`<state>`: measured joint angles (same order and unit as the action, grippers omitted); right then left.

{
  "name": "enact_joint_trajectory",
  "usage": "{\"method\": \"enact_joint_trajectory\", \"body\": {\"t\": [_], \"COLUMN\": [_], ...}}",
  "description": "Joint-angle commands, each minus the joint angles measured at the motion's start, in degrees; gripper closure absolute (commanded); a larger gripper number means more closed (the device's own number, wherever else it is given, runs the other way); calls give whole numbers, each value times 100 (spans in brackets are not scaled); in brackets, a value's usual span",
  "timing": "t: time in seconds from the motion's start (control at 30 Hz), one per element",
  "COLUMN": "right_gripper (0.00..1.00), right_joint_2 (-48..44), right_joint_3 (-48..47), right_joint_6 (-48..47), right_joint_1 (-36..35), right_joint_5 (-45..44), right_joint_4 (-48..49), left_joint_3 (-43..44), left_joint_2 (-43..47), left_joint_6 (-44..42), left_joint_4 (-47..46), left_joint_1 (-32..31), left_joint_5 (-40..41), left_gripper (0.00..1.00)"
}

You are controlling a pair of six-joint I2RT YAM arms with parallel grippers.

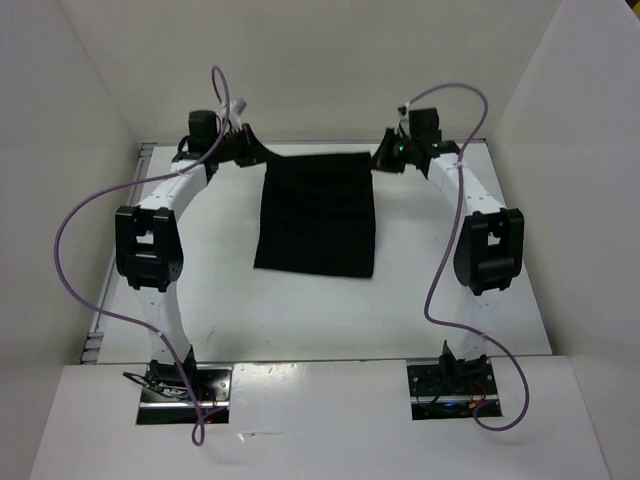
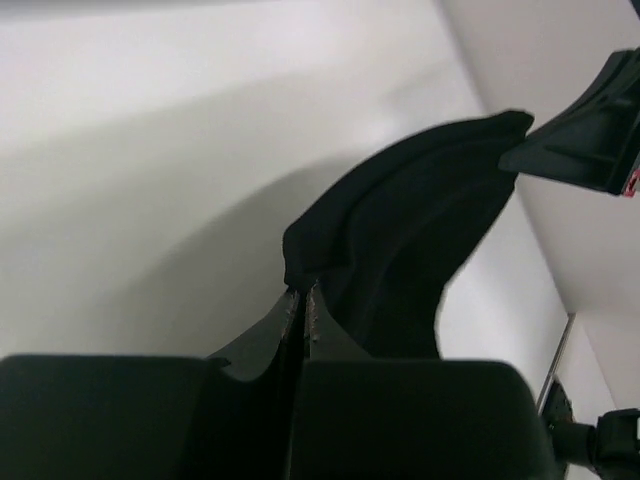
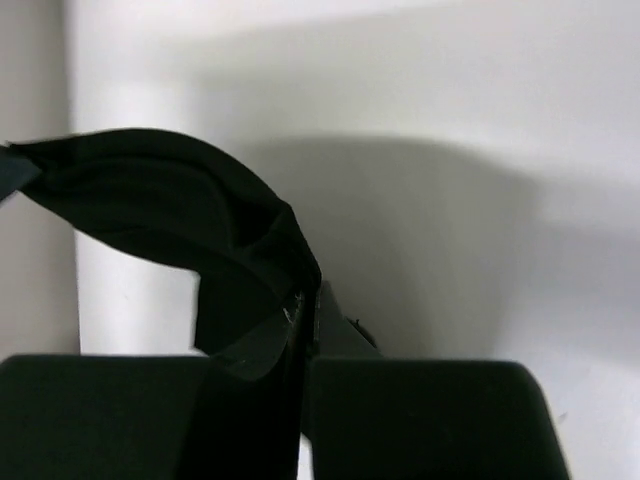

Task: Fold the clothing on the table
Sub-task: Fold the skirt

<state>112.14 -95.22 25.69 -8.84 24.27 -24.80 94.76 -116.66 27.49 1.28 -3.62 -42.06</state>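
Note:
The black clothing (image 1: 317,213) lies spread on the white table (image 1: 300,310), its far edge lifted at both corners. My left gripper (image 1: 250,152) is shut on the far left corner; in the left wrist view the cloth (image 2: 400,240) rises out of the closed jaws of this gripper (image 2: 303,296) and stretches toward the right gripper. At the far right corner my right gripper (image 1: 385,155) is also shut on the fabric (image 3: 170,200), which runs off to the left from the pinched jaws of the gripper (image 3: 308,295).
White walls stand close on the left, far and right sides of the table. The table's metal rim (image 1: 110,290) runs along the left. Both arm bases (image 1: 185,385) are bolted at the near edge, with purple cables (image 1: 70,225) looping beside each arm.

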Motion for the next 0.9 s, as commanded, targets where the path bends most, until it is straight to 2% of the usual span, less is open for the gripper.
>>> {"method": "enact_joint_trajectory", "body": {"t": [0.0,0.1,0.2,0.3,0.5,0.57,0.67,0.8,0.87], "right_gripper": [99,99,99,98,98,98,98,95,95], "right_joint_2": [-745,-982,-1333,-1641,-2810,-3414,-4345,-5191,-5193], "right_joint_3": [-1381,-1727,-1580,-1150,869,1215,1524,1349,1217], "right_joint_6": [-573,-758,-890,-943,-943,-1022,-1084,-1058,-978], "right_joint_1": [58,58,58,58,58,5,5,5,5], "right_joint_5": [-317,-318,-371,-309,24,147,376,429,359], "right_joint_4": [-587,-860,-860,-808,-868,-1018,-1360,-1555,-1555], "left_joint_3": [962,1211,1124,449,-1974,-2312,-2401,-1814,-1672], "left_joint_2": [793,1048,1400,1900,3280,3877,4616,5074,5127], "left_joint_6": [239,240,240,240,600,600,355,108,108], "left_joint_4": [-234,-181,-181,-258,-743,-569,71,908,1050], "left_joint_1": [72,72,72,72,72,72,124,124,124], "left_joint_5": [-425,-487,-539,-540,-645,-715,-969,-1260,-1208], "left_gripper": [100,100,100,100,100,100,100,100,100]}}
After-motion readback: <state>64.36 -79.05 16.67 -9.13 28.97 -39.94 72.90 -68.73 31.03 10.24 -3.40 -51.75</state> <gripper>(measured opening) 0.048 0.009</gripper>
